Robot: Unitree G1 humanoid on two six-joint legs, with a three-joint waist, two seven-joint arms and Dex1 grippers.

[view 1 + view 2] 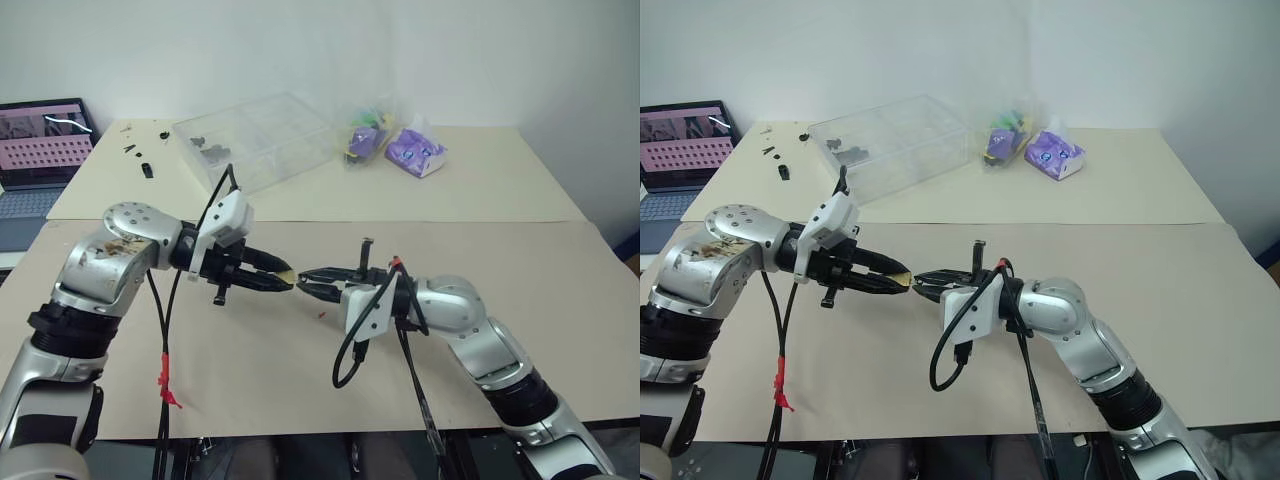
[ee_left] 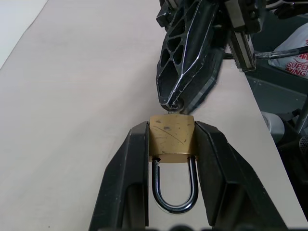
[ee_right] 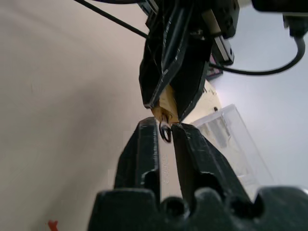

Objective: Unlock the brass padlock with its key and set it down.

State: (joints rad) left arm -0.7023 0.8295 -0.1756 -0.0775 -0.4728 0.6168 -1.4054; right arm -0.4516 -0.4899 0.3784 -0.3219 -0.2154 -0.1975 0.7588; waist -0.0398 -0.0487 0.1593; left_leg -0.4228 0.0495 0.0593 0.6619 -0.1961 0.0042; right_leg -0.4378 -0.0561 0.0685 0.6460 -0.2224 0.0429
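The left end effector (image 2: 172, 144) clamped the small brass padlock (image 2: 172, 143) with silver shackle; the right end effector (image 3: 165, 129), slightly parted, met its key ring (image 3: 165, 131).

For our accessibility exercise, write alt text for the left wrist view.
The left gripper clamps the brass padlock by its sides, silver shackle pointing back toward the camera. The right gripper meets the padlock's far end, above the beige table.
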